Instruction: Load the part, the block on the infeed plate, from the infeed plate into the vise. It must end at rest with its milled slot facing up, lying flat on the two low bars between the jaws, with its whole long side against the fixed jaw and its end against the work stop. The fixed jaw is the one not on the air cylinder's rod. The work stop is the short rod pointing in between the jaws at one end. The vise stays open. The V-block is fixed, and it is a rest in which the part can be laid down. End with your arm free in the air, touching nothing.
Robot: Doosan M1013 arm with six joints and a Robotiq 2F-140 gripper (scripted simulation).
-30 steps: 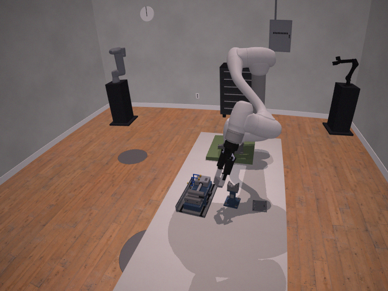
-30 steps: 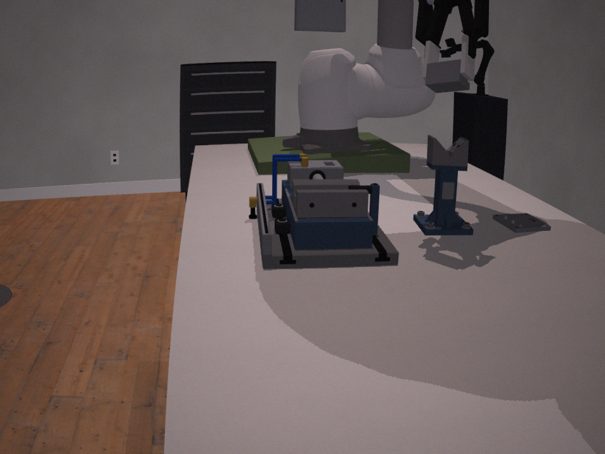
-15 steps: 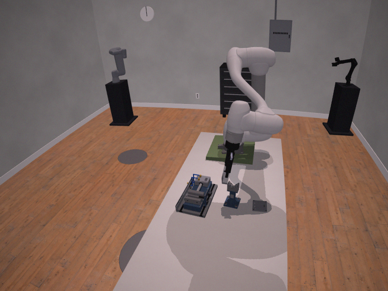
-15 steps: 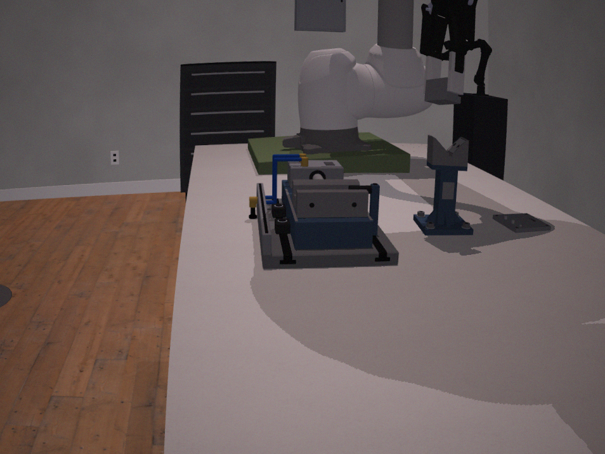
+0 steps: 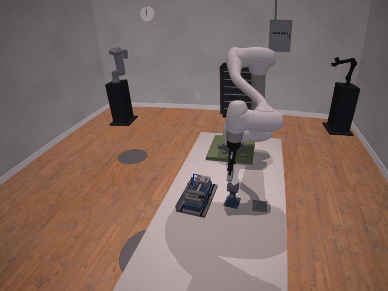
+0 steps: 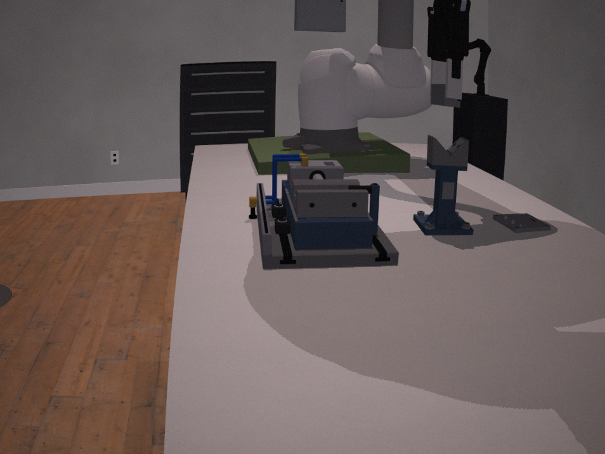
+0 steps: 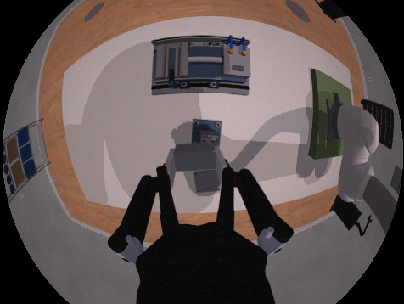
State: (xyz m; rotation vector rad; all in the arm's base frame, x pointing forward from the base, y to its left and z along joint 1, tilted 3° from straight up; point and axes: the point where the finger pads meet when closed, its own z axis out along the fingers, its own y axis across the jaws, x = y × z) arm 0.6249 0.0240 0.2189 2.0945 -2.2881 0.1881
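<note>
- Gripper [image 6: 447, 95] hangs in the air, pointing down, clamped on the part [image 6: 445, 87], one grey block, directly above the V-block [image 6: 447, 152] and not touching it.
- One V-block stands on a blue post between the vise [image 6: 332, 202] and the infeed plate [image 6: 521, 221].
- One infeed plate lies flat on the table [image 6: 293, 366] with nothing on it.
- One vise sits on its base; no part shows between its jaws.
- One arm rises from a green base plate [image 5: 213, 153].
</note>
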